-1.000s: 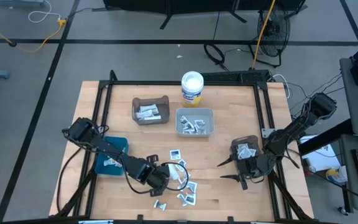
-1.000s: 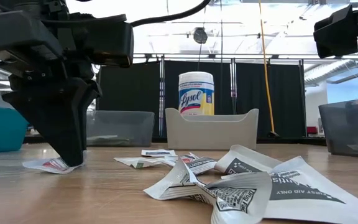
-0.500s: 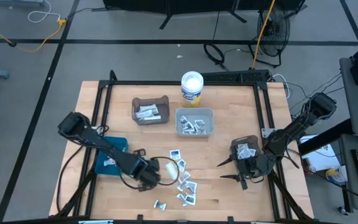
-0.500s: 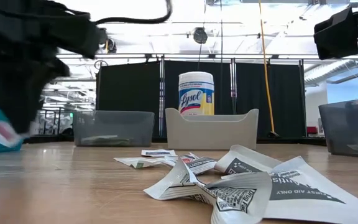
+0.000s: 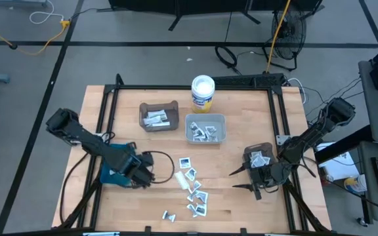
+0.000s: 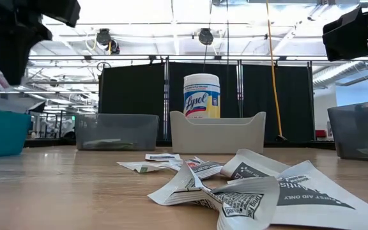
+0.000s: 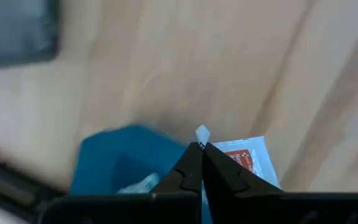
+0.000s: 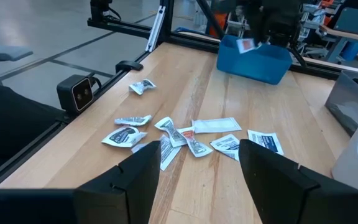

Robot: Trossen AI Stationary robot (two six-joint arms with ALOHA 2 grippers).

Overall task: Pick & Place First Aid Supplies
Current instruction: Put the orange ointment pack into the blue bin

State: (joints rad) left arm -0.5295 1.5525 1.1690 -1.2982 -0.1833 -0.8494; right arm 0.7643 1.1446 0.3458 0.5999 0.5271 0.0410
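Note:
Several small white and silvery first aid packets lie scattered on the wooden table, near its front middle. My left gripper hangs over the blue bin at the table's left, shut on a white packet with red print. The right wrist view shows that packet above the blue bin. My right gripper waits open beside a dark bin on the right, and its fingers face the scattered packets. My left gripper pinches the white, red-printed packet between its two shut fingertips, near one corner, which sticks out past the tips. The fingers point down from above. The packet is lifted clear and hangs over the blue bin.
A brown bin and a grey bin, both with packets inside, stand toward the far side. A white round wipes tub stands behind them. A black frame borders the table. Bare wood shows between the bins and the scattered packets.
My left gripper, shut on the packet, has risen from the table at the pile of packets and moved toward the table's left edge, to above the blue bin. The packet has been lifted clear with it.

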